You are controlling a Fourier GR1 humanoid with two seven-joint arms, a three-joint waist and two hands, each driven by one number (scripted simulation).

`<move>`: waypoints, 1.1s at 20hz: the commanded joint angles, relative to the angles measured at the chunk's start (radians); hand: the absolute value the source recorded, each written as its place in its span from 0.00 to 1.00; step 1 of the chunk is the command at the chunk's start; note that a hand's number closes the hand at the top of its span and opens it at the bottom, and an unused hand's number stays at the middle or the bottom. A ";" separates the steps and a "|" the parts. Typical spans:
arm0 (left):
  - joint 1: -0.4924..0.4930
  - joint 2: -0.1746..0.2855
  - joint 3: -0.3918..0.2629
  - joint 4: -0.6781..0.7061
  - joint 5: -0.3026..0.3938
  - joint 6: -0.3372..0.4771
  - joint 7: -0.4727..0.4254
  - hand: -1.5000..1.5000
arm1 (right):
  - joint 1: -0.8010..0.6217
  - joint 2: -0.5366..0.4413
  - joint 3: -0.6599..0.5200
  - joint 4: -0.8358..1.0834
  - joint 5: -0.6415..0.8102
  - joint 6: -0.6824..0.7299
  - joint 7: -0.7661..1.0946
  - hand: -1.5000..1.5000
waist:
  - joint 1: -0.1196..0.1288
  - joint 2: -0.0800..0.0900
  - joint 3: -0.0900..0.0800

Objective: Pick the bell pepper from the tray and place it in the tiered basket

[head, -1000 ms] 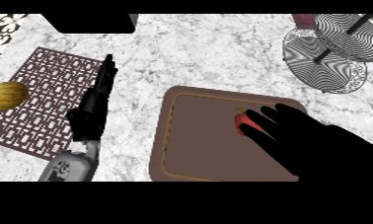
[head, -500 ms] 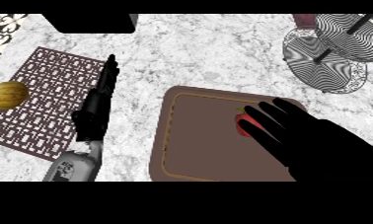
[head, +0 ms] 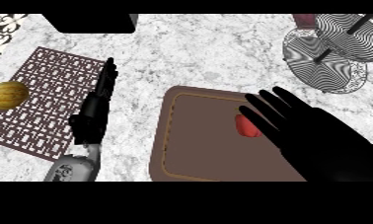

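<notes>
On marble counter [head: 211, 55], tray [head: 195, 141] (mat [head: 44, 104] leftward).

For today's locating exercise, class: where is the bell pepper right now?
In the head view, the red bell pepper lies on the right half of the brown tray, partly hidden under the open right hand.

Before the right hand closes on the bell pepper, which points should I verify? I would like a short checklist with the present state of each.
1. Bell pepper lies on the tray: ok.
2. Right hand open, fingers straight over the pepper: ok.
3. Pepper grasped: not ok, no finger curls round it.
4. Hand touching the pepper: cannot tell, the hand hides most of it.
5. Tiered basket in view at upper right: ok.
6. Left hand away from the tray, resting open beside the patterned mat: ok.
</notes>
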 commanded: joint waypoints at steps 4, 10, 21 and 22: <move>-0.005 -0.008 0.011 -0.053 -0.031 -0.007 0.055 0.50 | -0.004 0.081 -0.041 0.162 0.129 -0.019 -0.105 0.00 | 0.005 0.000 0.000; 0.028 -0.029 0.014 -0.079 -0.048 -0.022 0.068 0.50 | 0.126 0.110 -0.033 0.150 0.230 -0.046 -0.189 0.00 | 0.000 -0.001 0.000; 0.051 -0.053 0.040 -0.082 -0.065 -0.060 0.044 0.50 | 0.144 0.203 -0.036 0.229 0.365 -0.051 -0.338 0.00 | 0.000 -0.001 0.000; -0.022 -0.050 0.081 0.013 -0.060 -0.072 0.004 0.50 | 0.135 0.197 -0.052 0.216 0.371 -0.015 -0.343 0.00 | -0.003 0.000 0.000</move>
